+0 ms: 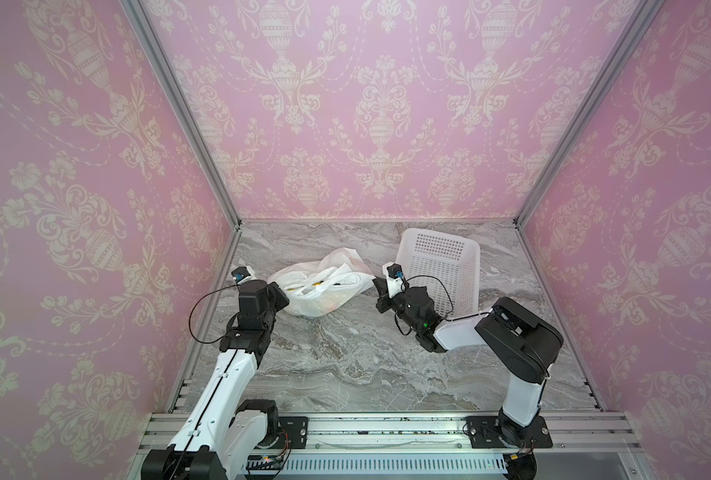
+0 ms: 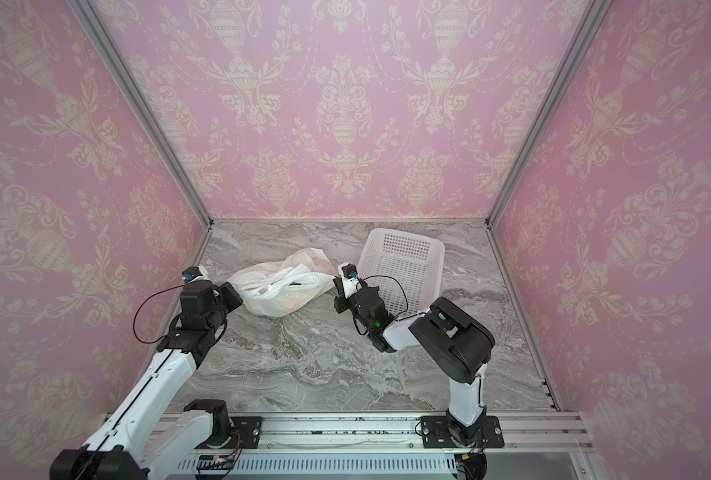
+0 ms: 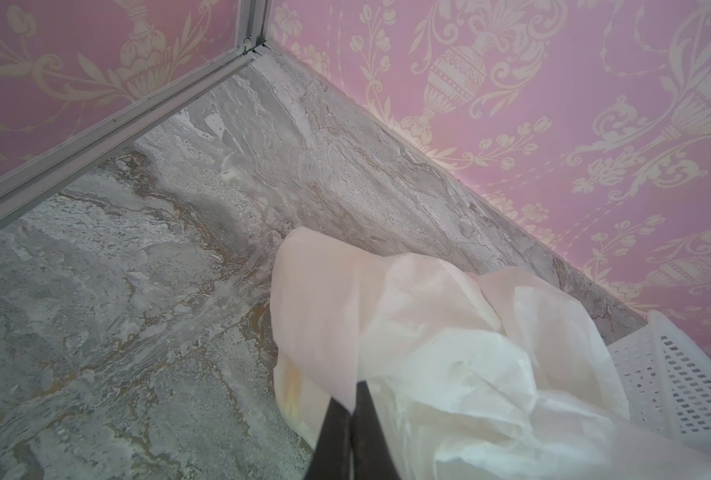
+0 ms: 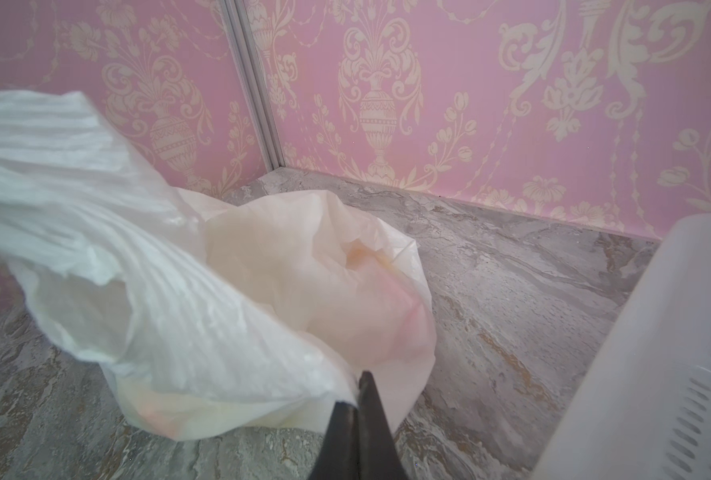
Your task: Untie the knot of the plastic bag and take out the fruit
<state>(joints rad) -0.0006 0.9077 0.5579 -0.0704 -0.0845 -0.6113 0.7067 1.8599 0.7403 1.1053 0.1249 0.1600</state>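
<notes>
Bag (image 1: 319, 293) is pinched from both sides. Left gripper (image 3: 354, 400) and right gripper (image 4: 358, 388) are clamped on its film; fruit (image 4: 401, 311) is glimpsed inside.

The glossy toy fruit (image 4: 399, 307) is veiled by the thin translucent white plastic bag (image 1: 312, 305); only faint pink, yellow and orange tints are discerned. The white perforated plastic basket (image 4: 657, 374) is blurred and cut off in the right wrist view.

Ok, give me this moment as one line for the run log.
left tool: shut on plastic bag | right tool: shut on plastic bag | fruit: in bag, none out | basket: right of bag
</notes>
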